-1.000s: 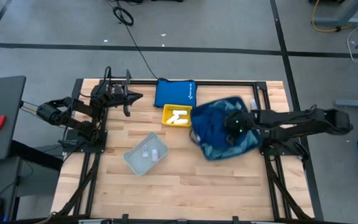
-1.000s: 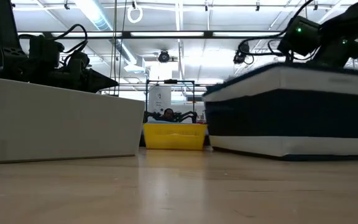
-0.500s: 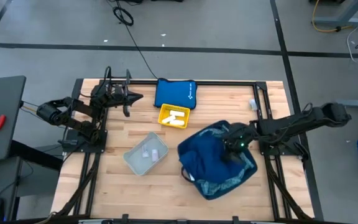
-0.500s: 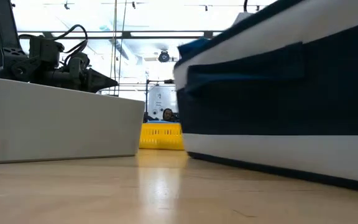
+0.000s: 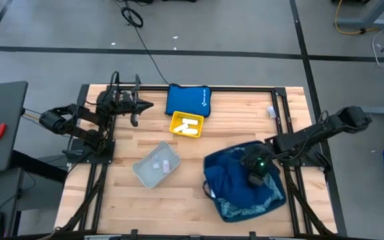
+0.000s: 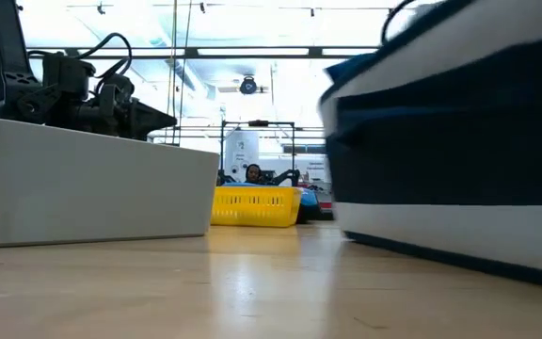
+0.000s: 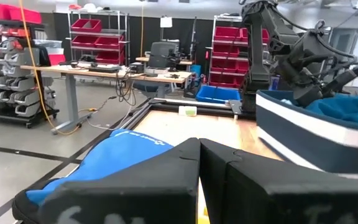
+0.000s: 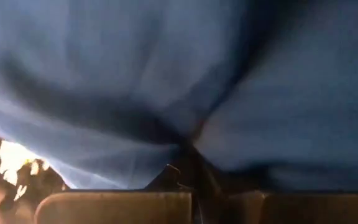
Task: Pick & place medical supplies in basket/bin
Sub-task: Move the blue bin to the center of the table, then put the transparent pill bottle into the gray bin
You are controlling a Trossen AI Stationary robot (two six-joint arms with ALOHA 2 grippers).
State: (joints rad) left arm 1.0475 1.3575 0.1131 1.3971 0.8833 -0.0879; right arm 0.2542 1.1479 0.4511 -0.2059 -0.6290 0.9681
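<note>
We are holding the right gripper point(image 5: 254, 171), fingers pinched into the dark-blue cloth point(image 5: 235, 175), at the near right; the grey bin point(image 5: 156, 164) is lying leftward, nearer the idle, shut left gripper point(image 5: 144, 103).

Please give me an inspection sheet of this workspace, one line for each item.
Surface: wooden table, bare toward the near edge.
Job's things: white rolls in yellow basket; small vials in grey bin; dark-blue cloth at right.
Clutter: flat blue pouch beside the basket.
Grippers: left gripper shut, parked at the far left; right gripper shut on the dark-blue cloth.
Cables: black cable on the floor to the table.
Surroundings: shelves and desks; person far behind.
</note>
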